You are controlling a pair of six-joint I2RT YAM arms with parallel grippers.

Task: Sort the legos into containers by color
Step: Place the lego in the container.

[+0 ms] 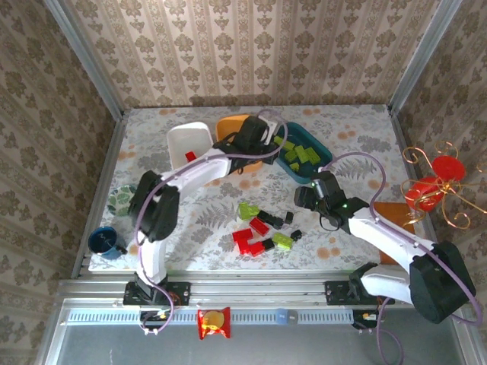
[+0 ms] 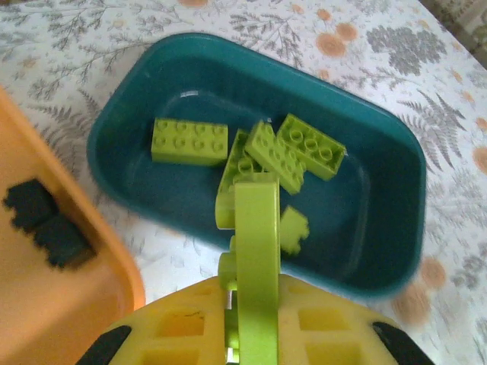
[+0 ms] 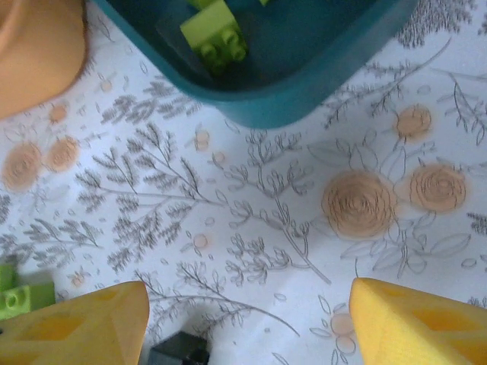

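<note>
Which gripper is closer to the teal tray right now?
Left. The left gripper hangs over the rim of the teal tray beside the orange tray, shut on a lime brick. The right gripper is open over tablecloth, short of the tray's wall.

Beige damask wallpapered walls (image 1: 251, 53), floral tablecloth (image 1: 350, 129), aluminium frame (image 1: 251, 289), perhaps soft daylight

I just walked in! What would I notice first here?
The left claw pinches a green brick over the teal tray, where more green bricks lie. Next comes the bright pile of red, green and black bricks mid-table, with the right claw open near it.
</note>
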